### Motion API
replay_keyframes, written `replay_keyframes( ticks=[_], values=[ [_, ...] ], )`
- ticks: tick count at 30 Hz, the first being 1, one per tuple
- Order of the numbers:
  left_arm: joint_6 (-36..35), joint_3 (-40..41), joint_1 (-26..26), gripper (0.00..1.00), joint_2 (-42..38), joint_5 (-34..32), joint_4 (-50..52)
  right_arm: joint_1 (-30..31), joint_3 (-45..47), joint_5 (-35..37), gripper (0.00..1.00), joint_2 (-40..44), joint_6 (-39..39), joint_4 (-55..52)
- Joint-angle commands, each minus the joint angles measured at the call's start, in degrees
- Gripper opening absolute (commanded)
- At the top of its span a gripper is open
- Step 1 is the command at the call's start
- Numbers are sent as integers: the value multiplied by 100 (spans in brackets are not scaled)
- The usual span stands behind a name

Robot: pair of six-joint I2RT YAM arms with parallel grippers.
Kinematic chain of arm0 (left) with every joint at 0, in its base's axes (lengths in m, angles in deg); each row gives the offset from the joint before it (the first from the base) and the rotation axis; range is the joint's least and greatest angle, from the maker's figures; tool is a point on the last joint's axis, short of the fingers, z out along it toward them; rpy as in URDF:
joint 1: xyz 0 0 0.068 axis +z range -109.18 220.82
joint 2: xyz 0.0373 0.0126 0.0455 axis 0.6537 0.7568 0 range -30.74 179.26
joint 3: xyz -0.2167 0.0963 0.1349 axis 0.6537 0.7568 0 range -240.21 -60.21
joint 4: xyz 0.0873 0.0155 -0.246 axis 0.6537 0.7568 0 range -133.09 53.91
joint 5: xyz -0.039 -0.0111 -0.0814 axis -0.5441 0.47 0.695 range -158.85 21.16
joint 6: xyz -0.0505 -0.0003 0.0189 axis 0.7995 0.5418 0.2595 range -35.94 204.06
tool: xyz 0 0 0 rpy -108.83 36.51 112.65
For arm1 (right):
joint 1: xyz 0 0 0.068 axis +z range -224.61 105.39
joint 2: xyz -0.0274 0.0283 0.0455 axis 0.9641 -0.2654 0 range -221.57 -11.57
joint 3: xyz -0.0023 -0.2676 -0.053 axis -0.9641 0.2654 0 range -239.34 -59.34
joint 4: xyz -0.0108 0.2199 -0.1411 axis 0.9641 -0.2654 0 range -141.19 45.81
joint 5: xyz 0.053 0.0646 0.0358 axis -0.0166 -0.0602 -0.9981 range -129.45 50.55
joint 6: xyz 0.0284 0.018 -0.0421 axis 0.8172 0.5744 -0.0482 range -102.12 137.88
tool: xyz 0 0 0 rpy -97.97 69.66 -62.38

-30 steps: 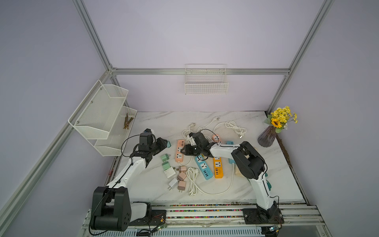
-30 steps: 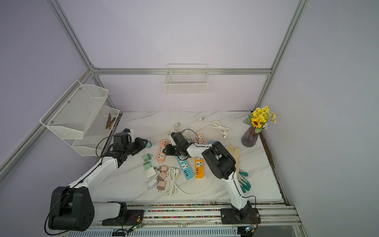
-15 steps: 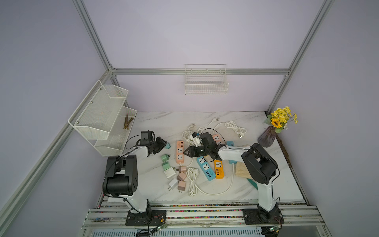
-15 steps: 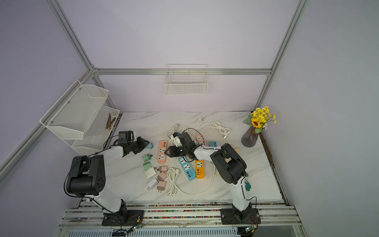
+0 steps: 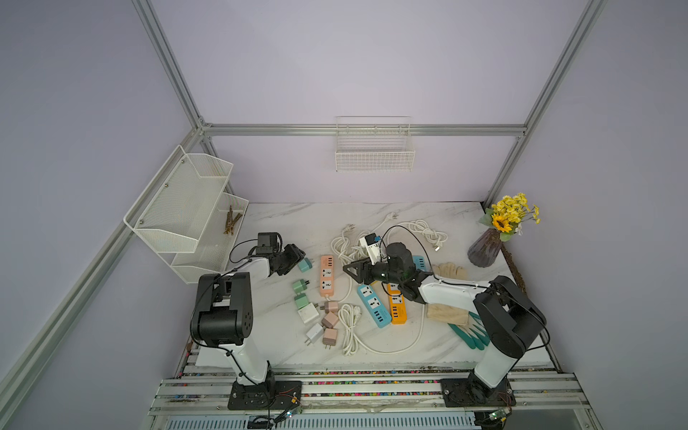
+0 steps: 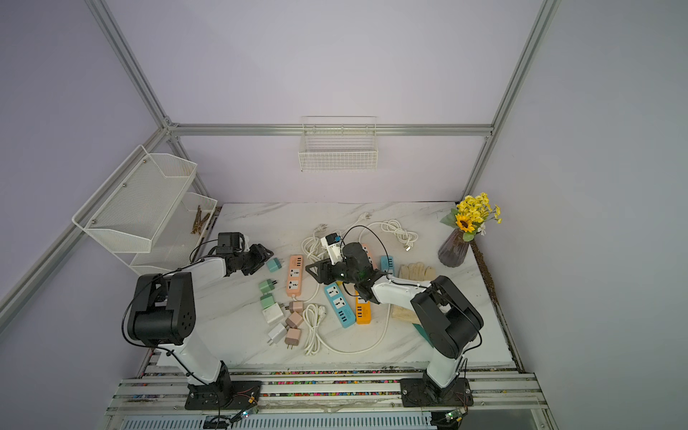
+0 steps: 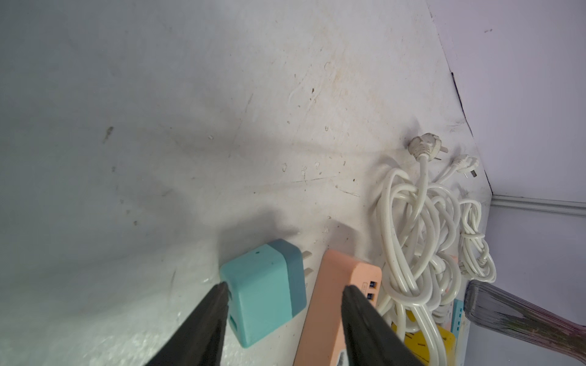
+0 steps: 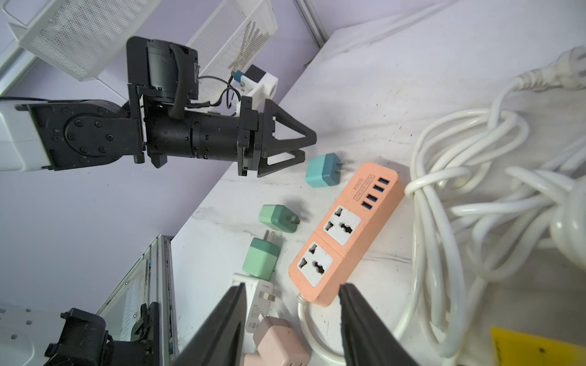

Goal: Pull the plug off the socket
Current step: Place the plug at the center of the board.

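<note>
On the marble tabletop (image 5: 283,231), ringed by lavender walls (image 5: 335,74) and an aluminium frame (image 5: 279,130), I am seeing white cords (image 5: 350,245) and chargers (image 5: 308,313) crowding the middle. A wire basket (image 5: 374,156) is hanging at twelve o'clock, mesh shelves (image 5: 186,201) are leaning in at ten, and a vase (image 5: 484,251) of flowers is standing at two. The teal plug (image 7: 263,285) is lying flat, out of any socket, just beside the peach power strip (image 5: 326,275), at its far end's nine o'clock. The left gripper (image 7: 283,286) is hovering over the plug with its fingers released. The right gripper (image 8: 292,285) is hanging spread above the strip's cord end, grasping nothing.
</note>
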Motion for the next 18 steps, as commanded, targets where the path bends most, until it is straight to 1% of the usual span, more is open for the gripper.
replay_keyframes(
  ticks=[1,5,9,14,16,17,18],
  values=[
    [-375,236,12,64,-1133,-319,-228,-23,378,352,53,395,-247,869],
    [-738,992,-15,71,-2526,-333,-673,-24,866,699,54,858,-445,1329],
    [-1119,1745,-134,71,-3884,-342,-901,-23,1471,1227,54,1629,-744,1898],
    [-1217,2919,-256,72,-5636,-504,-1458,-23,1908,1901,57,2539,-1246,1857],
    [-1246,3434,-257,73,-6318,-555,-1678,-24,2097,2329,60,2982,-1407,1754],
    [-1279,3624,-262,75,-6604,-582,-1750,-29,2190,2574,63,3180,-1457,1689],
    [-1312,3805,-259,79,-6890,-657,-1778,-36,2316,2870,70,3445,-1543,1590]
  ],
)
